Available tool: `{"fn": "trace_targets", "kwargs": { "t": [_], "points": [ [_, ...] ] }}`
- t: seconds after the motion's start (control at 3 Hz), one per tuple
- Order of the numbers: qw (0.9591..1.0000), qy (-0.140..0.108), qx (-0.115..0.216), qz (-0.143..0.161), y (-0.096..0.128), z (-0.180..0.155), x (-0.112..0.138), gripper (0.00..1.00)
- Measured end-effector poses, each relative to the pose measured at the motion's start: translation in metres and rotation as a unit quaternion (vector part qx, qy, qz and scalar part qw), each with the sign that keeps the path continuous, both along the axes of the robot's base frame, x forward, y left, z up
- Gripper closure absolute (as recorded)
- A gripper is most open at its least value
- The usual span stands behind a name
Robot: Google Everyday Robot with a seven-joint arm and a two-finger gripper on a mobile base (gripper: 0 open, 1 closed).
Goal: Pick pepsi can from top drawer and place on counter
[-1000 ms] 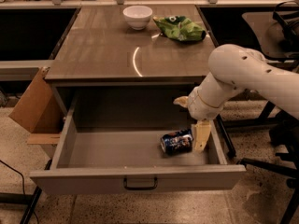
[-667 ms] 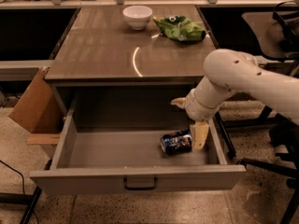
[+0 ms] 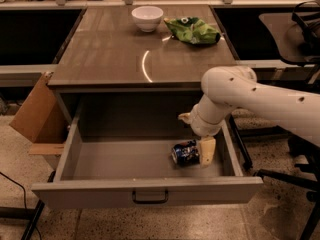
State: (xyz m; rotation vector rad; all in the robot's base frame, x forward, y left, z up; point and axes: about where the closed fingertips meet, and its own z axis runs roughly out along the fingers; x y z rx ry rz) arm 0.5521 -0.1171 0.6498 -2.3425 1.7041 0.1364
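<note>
Blue can (image 3: 185,153) is lying sideways in the drawer (image 3: 125,159), right side. The tool (image 3: 196,136) is hanging just beside it, spread wide, gripping nothing. A nudge while closing could be sending it rolling. Counting: one can in the drawer, one bowl (image 3: 147,18) and one bag (image 3: 192,30) sitting on the bench (image 3: 110,49).

White bowl (image 3: 147,18) and green bag (image 3: 192,30) sit near each other; cardboard box (image 3: 35,109) left, chair (image 3: 295,31) right.

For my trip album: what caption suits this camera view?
Robot's open gripper sits at the pepsi can lying in the pulled-out top drawer, below the counter.
</note>
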Motion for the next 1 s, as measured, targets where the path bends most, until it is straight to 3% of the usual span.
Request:
{"fn": "trace_targets", "kwargs": {
  "t": [0.67,1.0],
  "points": [
    [0.9995,0.002,-0.032,-0.002,0.003,-0.028,0.001,0.08],
    [0.9993,0.003,-0.038,-0.001,0.004,-0.035,-0.001,0.34]
  ]
}}
